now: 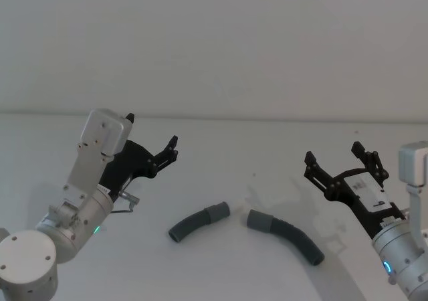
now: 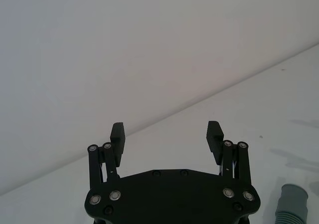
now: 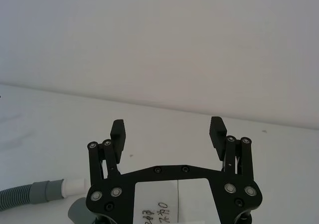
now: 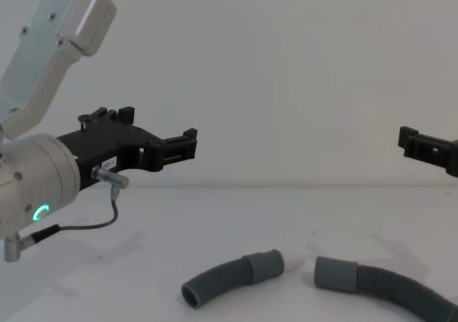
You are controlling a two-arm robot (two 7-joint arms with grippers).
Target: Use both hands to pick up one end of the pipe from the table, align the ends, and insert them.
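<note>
The pipe lies in two grey ribbed pieces on the white table (image 1: 221, 147). The short curved piece (image 1: 194, 225) points its cuff (image 1: 217, 211) at the cuff (image 1: 257, 219) of the longer piece (image 1: 294, 239), with a small gap between the ends. From the chest, the short piece (image 4: 225, 280) and the longer piece (image 4: 390, 285) slant opposite ways. My left gripper (image 1: 152, 132) hangs open and empty above the table, left of and behind the short piece. Open and empty too, my right gripper (image 1: 333, 154) is raised to the right of the longer piece. The short piece's white tip (image 3: 75, 185) shows in the right wrist view.
A thin black cable (image 4: 86, 225) loops under my left wrist. A plain white wall (image 1: 214, 47) rises behind the table. Bare table surface surrounds both pipe pieces.
</note>
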